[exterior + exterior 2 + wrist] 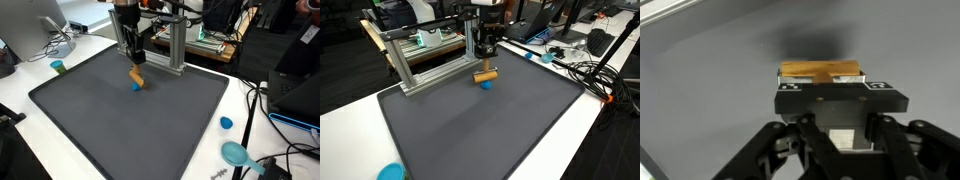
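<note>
My gripper point(132, 62) point(485, 60) hangs over the far middle of the dark grey mat point(120, 120) point(480, 130), shut on an orange wooden object point(137, 76) point(485, 74). The object lies crosswise just under the fingertips, a little tilted. Directly beneath it, a small blue piece point(135, 87) point(486, 85) sits on the mat; I cannot tell whether the object touches it. In the wrist view the object point(820, 70) shows past the closed gripper point(834, 84), and the blue piece is hidden.
An aluminium frame point(165, 45) point(420, 60) stands at the mat's far edge, close behind the gripper. A blue lid point(226, 123), a teal object point(236, 152) and a small teal cup point(58, 67) lie on the white table off the mat. Cables point(585, 75) run along one side.
</note>
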{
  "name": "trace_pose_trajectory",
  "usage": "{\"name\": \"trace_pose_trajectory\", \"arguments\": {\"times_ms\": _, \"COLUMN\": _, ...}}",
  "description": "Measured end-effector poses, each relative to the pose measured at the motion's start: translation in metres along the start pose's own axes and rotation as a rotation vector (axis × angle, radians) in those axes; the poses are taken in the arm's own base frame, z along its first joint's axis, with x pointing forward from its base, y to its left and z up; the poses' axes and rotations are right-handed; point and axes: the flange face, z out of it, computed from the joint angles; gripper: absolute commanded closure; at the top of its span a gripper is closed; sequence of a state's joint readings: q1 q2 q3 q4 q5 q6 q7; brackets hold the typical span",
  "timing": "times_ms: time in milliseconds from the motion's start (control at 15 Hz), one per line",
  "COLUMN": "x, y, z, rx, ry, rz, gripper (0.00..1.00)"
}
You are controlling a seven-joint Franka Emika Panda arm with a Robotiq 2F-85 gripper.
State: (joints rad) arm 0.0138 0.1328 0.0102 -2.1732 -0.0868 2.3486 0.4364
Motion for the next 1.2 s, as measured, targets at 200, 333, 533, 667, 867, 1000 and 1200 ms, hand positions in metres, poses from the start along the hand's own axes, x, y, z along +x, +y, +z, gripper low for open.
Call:
{"name": "trace_pose_trajectory", "arguments": {"times_ms": 200, "x": 0.0011, "y": 0.0006, "z": 0.0054, "rx": 0.007, "ry": -0.008, "rz": 0.013, "gripper": 0.78}}
{"name": "trace_pose_trajectory", "arguments": {"times_ms": 333, "x": 0.0028, "y": 0.0007, "z": 0.0068, "rx": 0.015, "ry": -0.001, "rz": 0.021, "gripper": 0.78}}
{"name": "trace_pose_trajectory", "arguments": {"times_ms": 533, "x": 0.0059, "y": 0.001, "z": 0.0064, "rx": 0.025, "ry": 0.02, "rz": 0.034, "gripper": 0.78}}
{"name": "trace_pose_trajectory", "arguments": {"times_ms": 667, "x": 0.0078, "y": 0.0016, "z": 0.0067, "rx": 0.029, "ry": 0.031, "rz": 0.042, "gripper": 0.78}}
{"name": "trace_pose_trajectory", "arguments": {"times_ms": 867, "x": 0.009, "y": 0.0023, "z": 0.009, "rx": 0.028, "ry": 0.031, "rz": 0.057, "gripper": 0.53}}
{"name": "trace_pose_trajectory", "arguments": {"times_ms": 1000, "x": 0.0091, "y": 0.0026, "z": 0.0096, "rx": 0.027, "ry": 0.03, "rz": 0.062, "gripper": 0.53}}
{"name": "trace_pose_trajectory", "arguments": {"times_ms": 1200, "x": 0.0092, "y": 0.0025, "z": 0.0095, "rx": 0.027, "ry": 0.03, "rz": 0.063, "gripper": 0.78}}
